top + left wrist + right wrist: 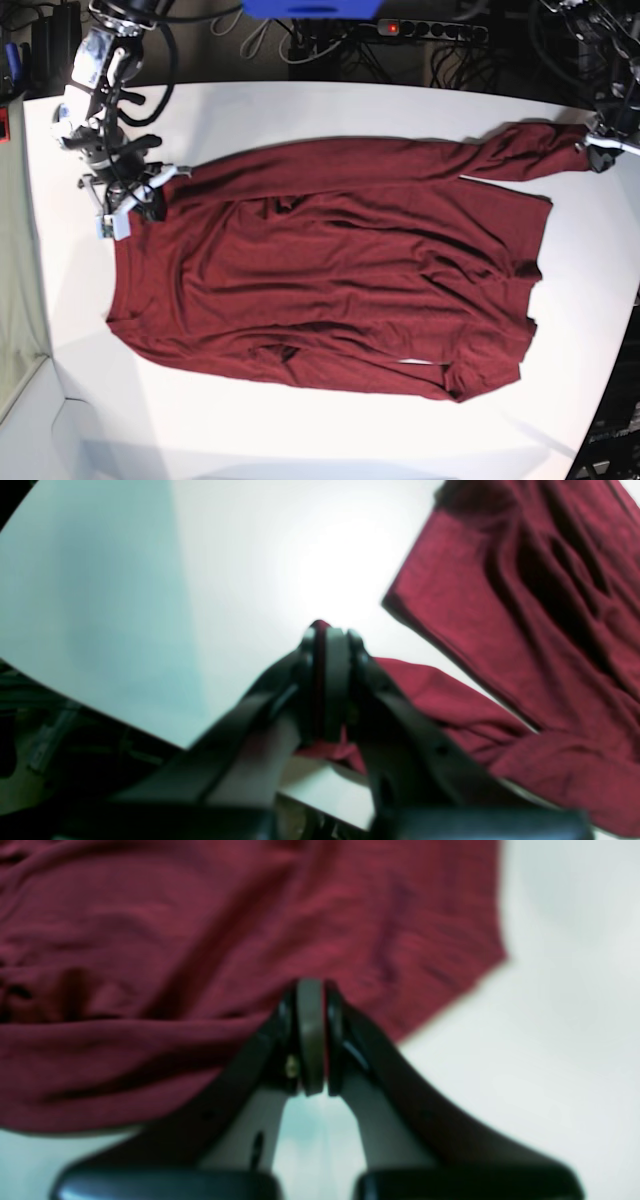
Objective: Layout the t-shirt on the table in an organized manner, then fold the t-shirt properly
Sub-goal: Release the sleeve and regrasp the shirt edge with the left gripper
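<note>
maroon t-shirt (330, 265) spread across the middle of the white bench (300, 440), left gripper (327, 680) clamped on a sleeve end near the bench edge, right gripper (310, 1035) pinching the opposite fabric edge

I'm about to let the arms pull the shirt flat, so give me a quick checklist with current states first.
1. Left gripper shut on the t-shirt: ok, maroon cloth shows between the jaws.
2. Right gripper shut on fabric: ok.
3. Grips at opposite ends: ok in the base view.
4. Shirt flat: not ok, wrinkles across the body and a bunched hem.
5. Shirt fully on the table: ok.
6. Far sleeve laid out: cannot tell.
</note>
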